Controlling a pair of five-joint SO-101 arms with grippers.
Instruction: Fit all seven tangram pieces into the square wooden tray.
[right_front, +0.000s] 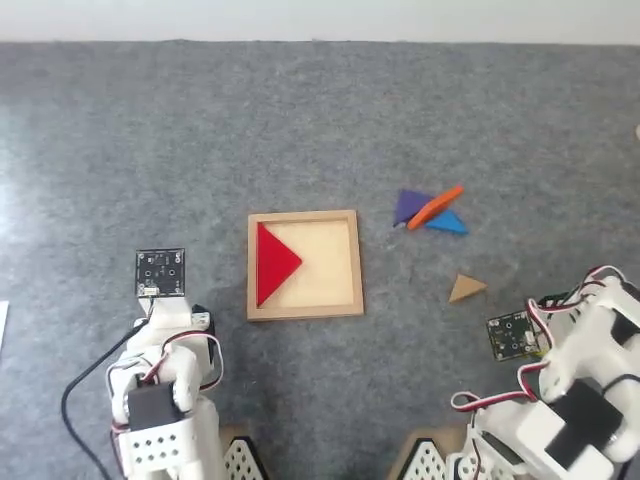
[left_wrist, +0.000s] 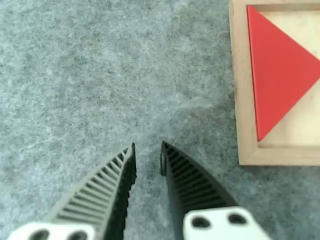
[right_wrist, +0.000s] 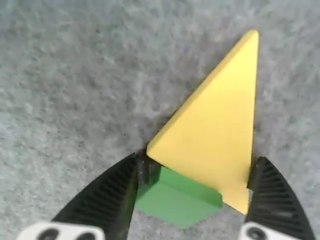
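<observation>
One red triangle (right_front: 274, 262), one tray (right_front: 304, 313)

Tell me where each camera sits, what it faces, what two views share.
High view: fixed overhead, looking down on the tray, left arm and right arm.
Left wrist view: on that arm's wrist, facing down past the left pincer at the mat.
Right wrist view: on that arm's wrist, facing down past the right pincer at the yellow triangle.
Shared: high and left wrist views show the red triangle.
</observation>
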